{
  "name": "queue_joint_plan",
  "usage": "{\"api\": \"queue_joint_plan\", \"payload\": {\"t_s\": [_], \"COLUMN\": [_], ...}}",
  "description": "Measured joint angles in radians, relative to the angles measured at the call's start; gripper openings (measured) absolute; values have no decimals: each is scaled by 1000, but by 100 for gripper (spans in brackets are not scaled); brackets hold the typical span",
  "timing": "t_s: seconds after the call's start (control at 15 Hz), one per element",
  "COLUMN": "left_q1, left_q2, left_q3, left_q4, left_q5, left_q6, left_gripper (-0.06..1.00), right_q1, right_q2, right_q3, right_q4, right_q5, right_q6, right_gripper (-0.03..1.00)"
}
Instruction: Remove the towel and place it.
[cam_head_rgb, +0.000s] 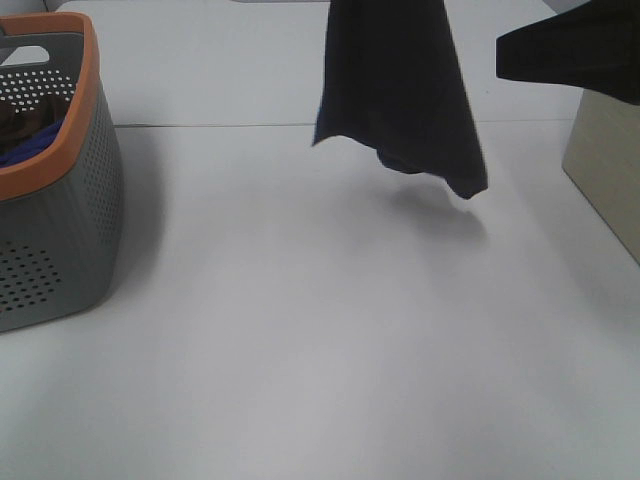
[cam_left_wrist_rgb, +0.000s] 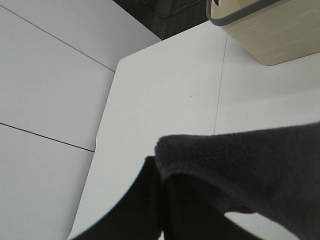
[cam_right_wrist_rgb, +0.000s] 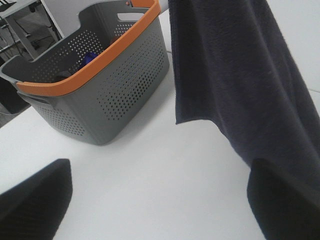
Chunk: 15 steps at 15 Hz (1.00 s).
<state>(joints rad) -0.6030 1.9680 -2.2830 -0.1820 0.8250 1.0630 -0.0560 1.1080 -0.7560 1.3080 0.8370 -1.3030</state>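
Towel (cam_head_rgb: 400, 90) hangs above the surface (cam_head_rgb: 300, 350), well apart from the basket (cam_head_rgb: 50, 200), pinched at its top by the left gripper (cam_left_wrist_rgb: 157, 180). Right gripper (cam_right_wrist_rgb: 160, 205) stands beside it, wide and holding nothing. Removal looks done; placing comes next, which calls for lowering the towel onto the surface.

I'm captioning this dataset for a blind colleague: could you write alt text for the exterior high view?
A dark navy towel hangs from beyond the frame's top over a white table, its lowest corner off the surface, shadow beneath. A grey perforated basket with an orange rim stands at the left edge, a beige box at the right.
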Motion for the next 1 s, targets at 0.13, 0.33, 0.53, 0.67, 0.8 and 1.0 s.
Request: {"api": "queue_joint_plan", "payload": {"t_s": [0.13, 0.33, 0.53, 0.67, 0.8, 1.0], "left_q1": [0, 0, 0, 0, 0, 0], "left_q2": [0, 0, 0, 0, 0, 0], "left_q3": [0, 0, 0, 0, 0, 0], "left_q4": [-1, -1, 7, 19, 40, 80], "left_q5": [0, 0, 0, 0, 0, 0], "left_q6": [0, 0, -5, -9, -26, -58], "left_gripper": [0, 0, 0, 0, 0, 0], "right_q1": [0, 0, 0, 0, 35, 144], "right_q2": [38, 56, 56, 56, 56, 56], "right_q3": [0, 0, 0, 0, 0, 0], "right_q4": [39, 72, 80, 82, 82, 72], "right_q5": [21, 51, 62, 63, 54, -31], "right_q6": [-49, -86, -93, -93, -93, -93], "right_gripper": [84, 84, 83, 83, 83, 83]}}
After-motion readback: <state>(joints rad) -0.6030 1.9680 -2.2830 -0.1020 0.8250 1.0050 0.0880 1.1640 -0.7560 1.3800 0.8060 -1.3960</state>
